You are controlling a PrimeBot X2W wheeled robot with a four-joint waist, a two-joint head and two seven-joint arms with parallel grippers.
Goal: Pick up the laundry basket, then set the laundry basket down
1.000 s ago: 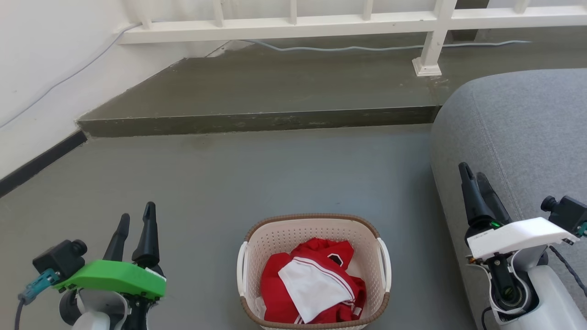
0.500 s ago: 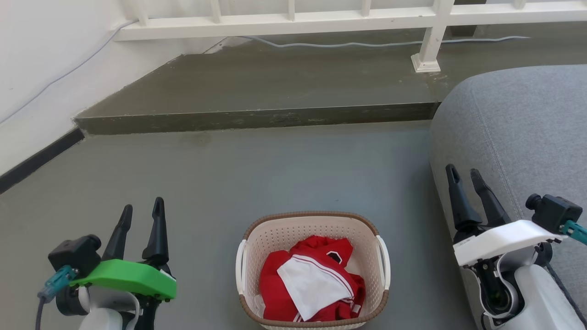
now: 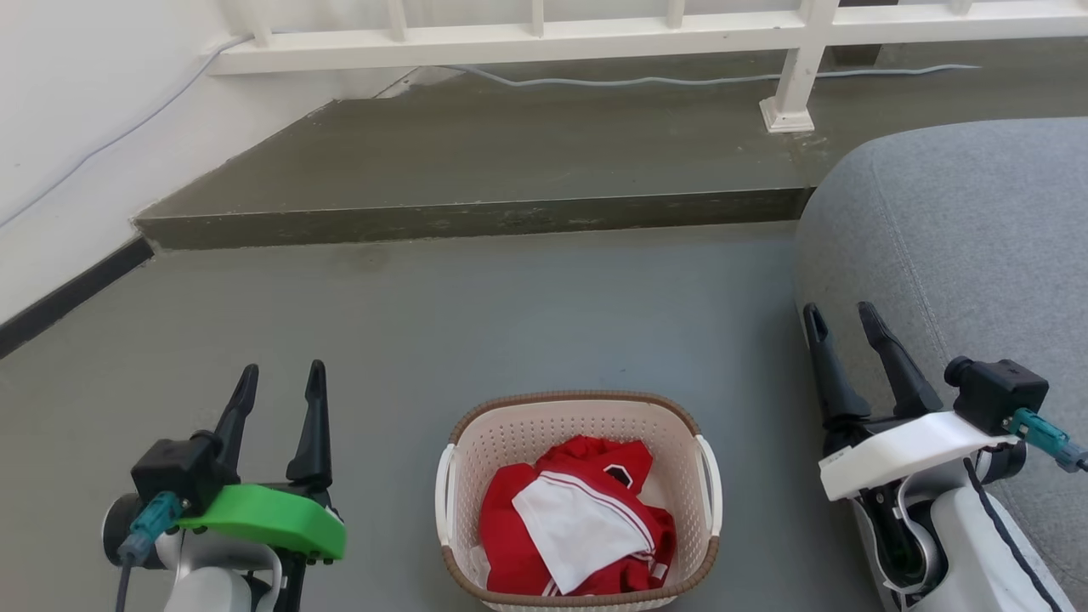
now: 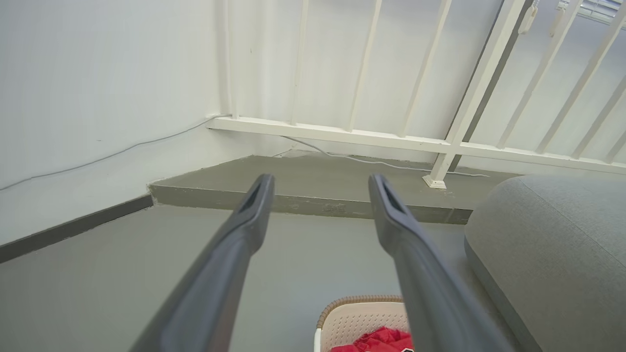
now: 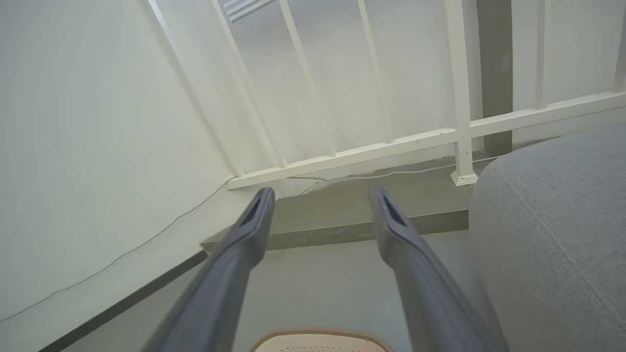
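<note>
Flanked basket (image 3: 510, 442) with left gripper (image 3: 283, 368) and right gripper (image 3: 840, 308), both spread, empty; had yet to grasp, lift, lower.

Noted a cream, rounded-rectangular perforated plastic laundry basket (image 3: 510, 438), dotted with small holes, banded at the rim in a brown weave pattern, with white plastic handles (image 3: 712, 484). Found a crumpled red cloth garment (image 3: 578, 518) with a white panel edged in thin red stripes. Saw dull grey-green on the smooth floor (image 3: 510, 306), mid grey on the rounded fabric sofa (image 3: 960, 238), white on the barred railing (image 3: 595, 36) and the plain wall (image 3: 85, 85), black along the skirting strip (image 3: 68, 297). Marked the dark-fingered left gripper (image 3: 283, 370) by a bright green cover (image 3: 263, 518), the dark-fingered right gripper (image 3: 840, 308) by a white cover (image 3: 892, 446).
</note>
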